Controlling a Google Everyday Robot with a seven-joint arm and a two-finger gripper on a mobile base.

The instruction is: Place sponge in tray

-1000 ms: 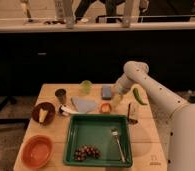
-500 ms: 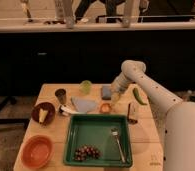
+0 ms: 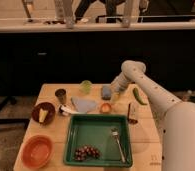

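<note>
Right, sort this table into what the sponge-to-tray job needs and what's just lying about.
Job:
- sponge, on the table behind the tray
- green tray
- pincer, open, close beside the sponge

Lying about:
- grapes and fork, both in the tray
- orange bowl
- pale-blue cloth
- green cup
- dark cup
- dark bowl
- green vegetable
</note>
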